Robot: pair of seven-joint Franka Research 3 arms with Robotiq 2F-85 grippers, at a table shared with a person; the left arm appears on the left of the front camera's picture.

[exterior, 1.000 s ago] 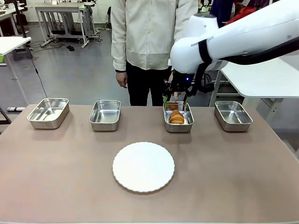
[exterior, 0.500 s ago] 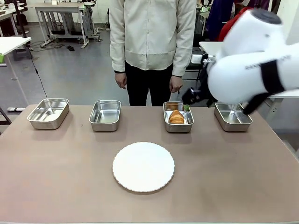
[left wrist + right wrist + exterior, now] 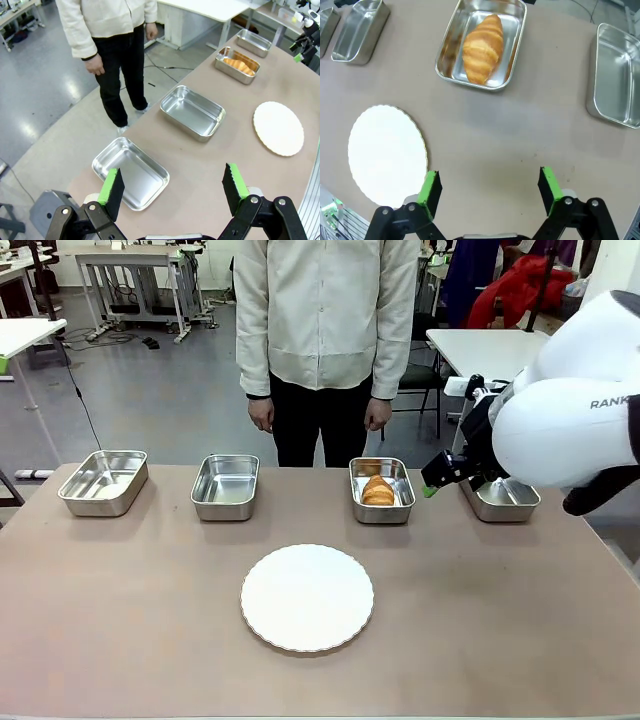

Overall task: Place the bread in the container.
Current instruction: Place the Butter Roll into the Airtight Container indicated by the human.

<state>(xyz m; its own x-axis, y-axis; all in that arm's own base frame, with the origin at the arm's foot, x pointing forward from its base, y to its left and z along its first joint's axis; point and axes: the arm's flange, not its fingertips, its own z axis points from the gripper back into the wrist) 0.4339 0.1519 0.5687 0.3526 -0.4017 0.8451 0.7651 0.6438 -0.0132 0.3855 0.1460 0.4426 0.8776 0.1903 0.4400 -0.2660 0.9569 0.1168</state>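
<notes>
Bread: golden-brown ridged croissant, lying flat inside the container, lengthwise along it, near its middle. Container: shiny steel rectangular tray, rounded corners, rolled rim; third from the left in a row of four at the table's far edge, upright.

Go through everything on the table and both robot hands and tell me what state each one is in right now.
croissant: lying in the third tray from the left, not held.
third tray: holds the croissant.
far-left tray: empty.
second tray: empty.
far-right tray: empty.
white plate: bare, nothing on it.
right hand: open, holding nothing, above the table.
left hand: open, holding nothing.
</notes>
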